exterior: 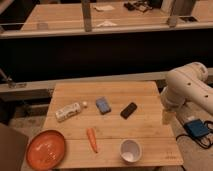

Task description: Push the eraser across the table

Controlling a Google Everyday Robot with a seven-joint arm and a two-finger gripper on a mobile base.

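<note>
With the pincer (pixel 167 118), its state impossible to tell, at the table's (pixel 150 90) right edge, lower it just beside the black eraser (pixel 128 110) and sweep steadily, avoiding the cup (pixel 130 150).

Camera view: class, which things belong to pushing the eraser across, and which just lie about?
Job: light wooden plank table, black oblong object (probably the eraser), pale gripper beside table's right edge.
Lying about: white plastic bottle, blue rectangular block, orange carrot, white round cup, orange round plate.
</note>
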